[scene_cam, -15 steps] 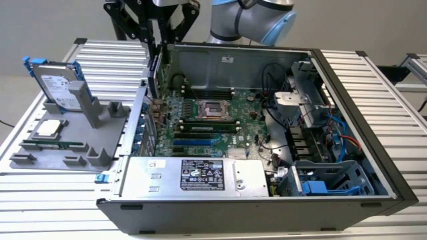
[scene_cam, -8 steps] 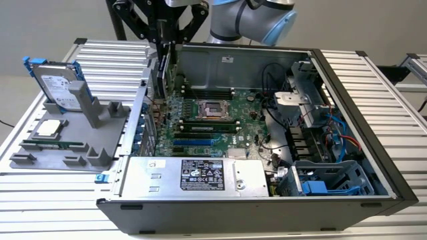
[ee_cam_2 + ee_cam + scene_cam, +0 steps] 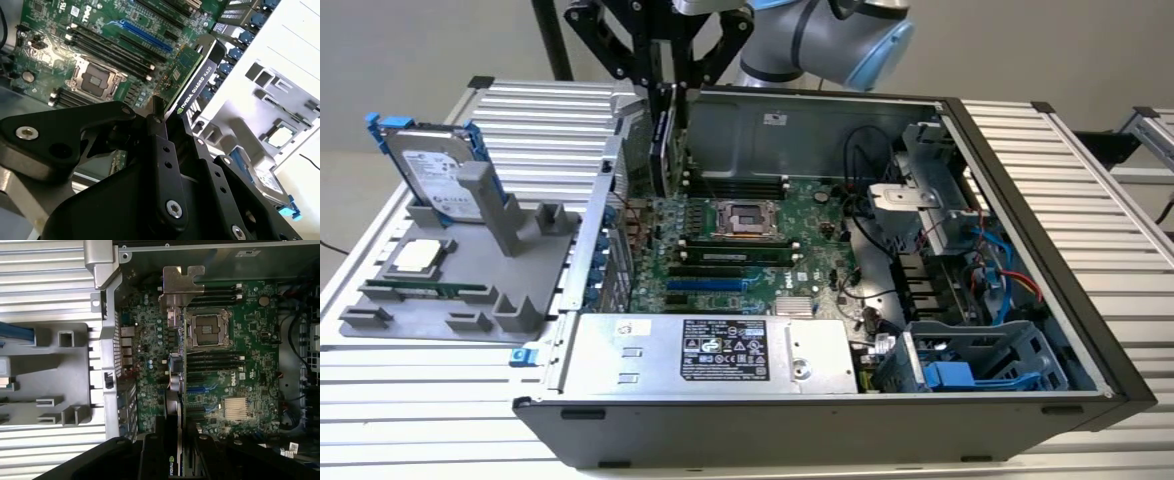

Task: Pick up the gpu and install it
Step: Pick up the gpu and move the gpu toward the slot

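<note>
The hand [image 3: 670,92] is clamped on the top edge of the gpu [image 3: 663,150], which hangs on edge over the rear of the motherboard [image 3: 747,245] inside the open computer case [image 3: 1067,230]. By my judgement this positioning wants the card upright, its silver bracket [image 3: 182,286] toward the case's rear wall and its lower edge parallel with the blue slot [image 3: 707,285]. The case also holds a power supply [image 3: 707,350]; the grey fixture [image 3: 400,325] on the worktop [image 3: 454,400] holds a hard drive [image 3: 434,170], a processor [image 3: 416,257] and a memory stick [image 3: 434,291].
</note>
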Robot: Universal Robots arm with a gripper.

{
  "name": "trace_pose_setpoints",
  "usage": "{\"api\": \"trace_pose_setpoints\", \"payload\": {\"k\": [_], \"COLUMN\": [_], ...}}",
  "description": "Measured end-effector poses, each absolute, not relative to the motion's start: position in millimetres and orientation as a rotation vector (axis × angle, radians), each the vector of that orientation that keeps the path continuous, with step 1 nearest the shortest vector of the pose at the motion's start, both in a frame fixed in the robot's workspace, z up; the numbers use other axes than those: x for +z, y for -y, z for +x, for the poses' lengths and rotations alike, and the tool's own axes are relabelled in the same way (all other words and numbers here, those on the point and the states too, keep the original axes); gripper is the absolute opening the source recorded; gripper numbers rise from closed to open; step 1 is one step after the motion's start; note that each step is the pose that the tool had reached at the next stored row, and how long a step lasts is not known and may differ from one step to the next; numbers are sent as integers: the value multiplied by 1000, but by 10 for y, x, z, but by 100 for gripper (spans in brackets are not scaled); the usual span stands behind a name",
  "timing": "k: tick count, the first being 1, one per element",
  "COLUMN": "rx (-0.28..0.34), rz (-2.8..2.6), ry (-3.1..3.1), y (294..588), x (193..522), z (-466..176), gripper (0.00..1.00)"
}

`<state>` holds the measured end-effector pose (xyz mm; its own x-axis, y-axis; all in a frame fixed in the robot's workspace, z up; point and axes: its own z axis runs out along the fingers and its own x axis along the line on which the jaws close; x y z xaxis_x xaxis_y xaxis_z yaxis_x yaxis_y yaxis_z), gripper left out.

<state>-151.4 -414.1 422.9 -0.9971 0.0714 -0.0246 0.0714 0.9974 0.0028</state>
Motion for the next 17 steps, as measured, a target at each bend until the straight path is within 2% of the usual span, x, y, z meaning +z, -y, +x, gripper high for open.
{"api": "trace_pose_setpoints", "payload": {"k": [17], "rx": [3], "rz": [111], "ry": [-3115], "y": [4141], "x": [4229], "z": [-1265], "gripper": [0]}}
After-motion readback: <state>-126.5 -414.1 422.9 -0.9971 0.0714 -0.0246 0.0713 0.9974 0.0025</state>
